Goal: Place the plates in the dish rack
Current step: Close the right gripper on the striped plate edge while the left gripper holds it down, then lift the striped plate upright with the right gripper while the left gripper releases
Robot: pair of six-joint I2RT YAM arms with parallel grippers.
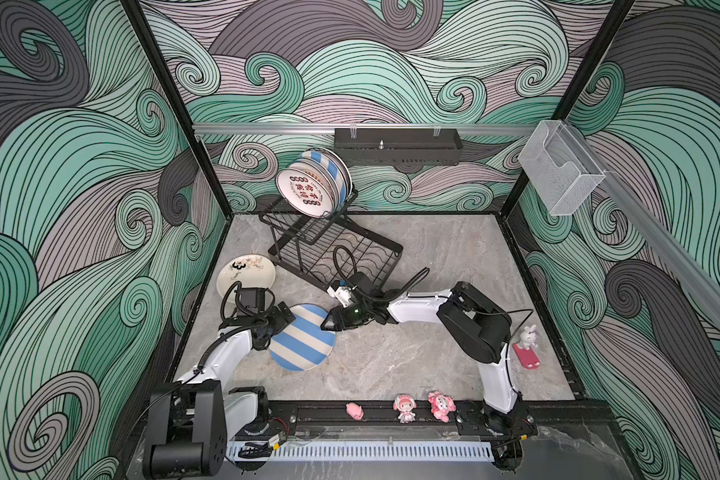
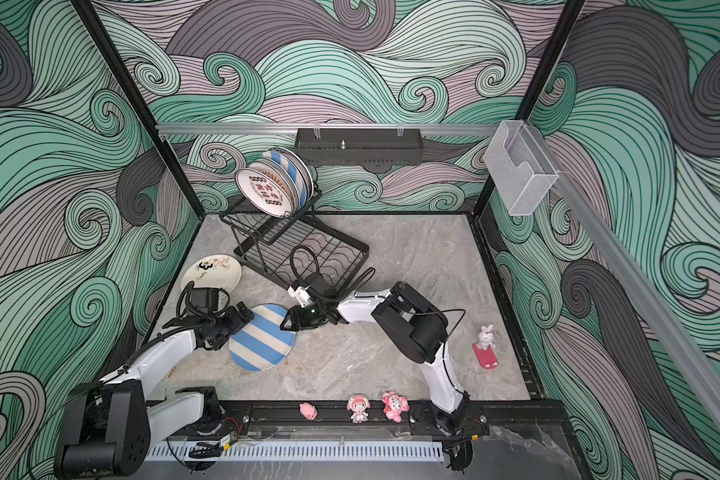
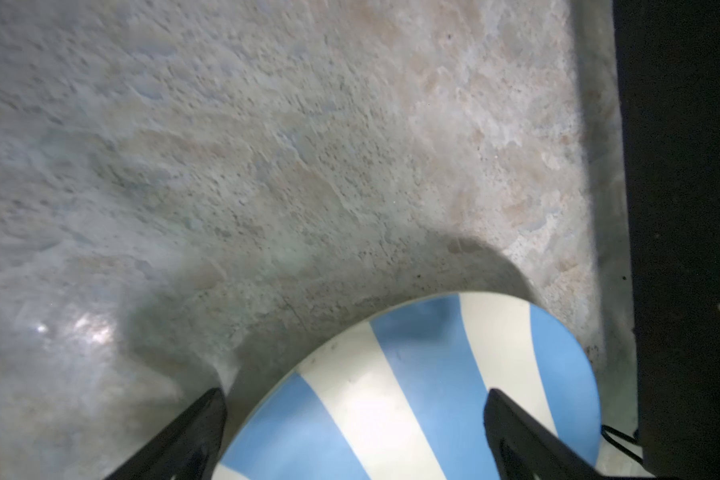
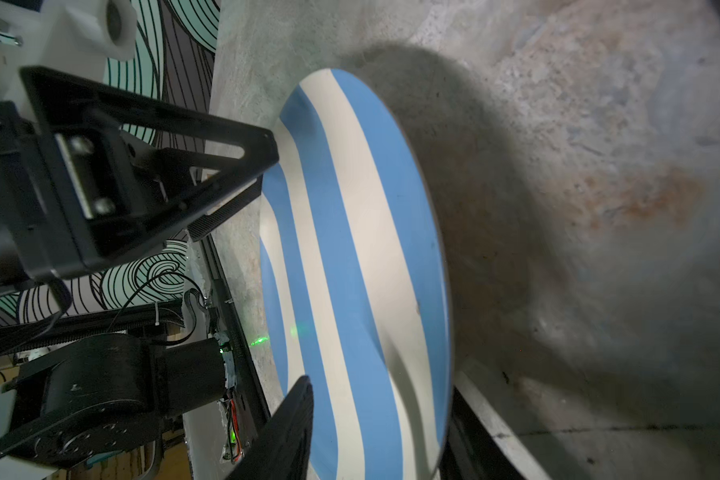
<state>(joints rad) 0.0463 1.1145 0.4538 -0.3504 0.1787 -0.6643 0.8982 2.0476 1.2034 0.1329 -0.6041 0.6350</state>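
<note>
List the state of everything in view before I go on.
Striped plate: on table, not yet racked.
Left gripper: at plate's rim, grip unclear.
Right gripper: at opposite rim, grip unclear.
Flowered plate: lying on table, unloaded.
Rack: plates upright in upper tier.

On the grey marbled table [image 1: 391, 365] the black wire dish rack [image 1: 292, 237] sits angled toward the back left. Several plates stand on edge, packed close, in its raised upper tier. The frontmost is a white plate with red and black characters [image 1: 304, 193], and a blue-striped one [image 1: 323, 162] shows behind. A cream floral plate with a black 3 [image 1: 246, 274] lies flat left of the rack. Nearer, a blue-and-cream striped plate [image 1: 302, 338] is between both arms. The left gripper [image 1: 285, 318] meets its left rim and the right gripper [image 1: 328, 325] its upper right rim. 3 pink figurines [image 1: 404, 409] stand on the front rail.
</note>
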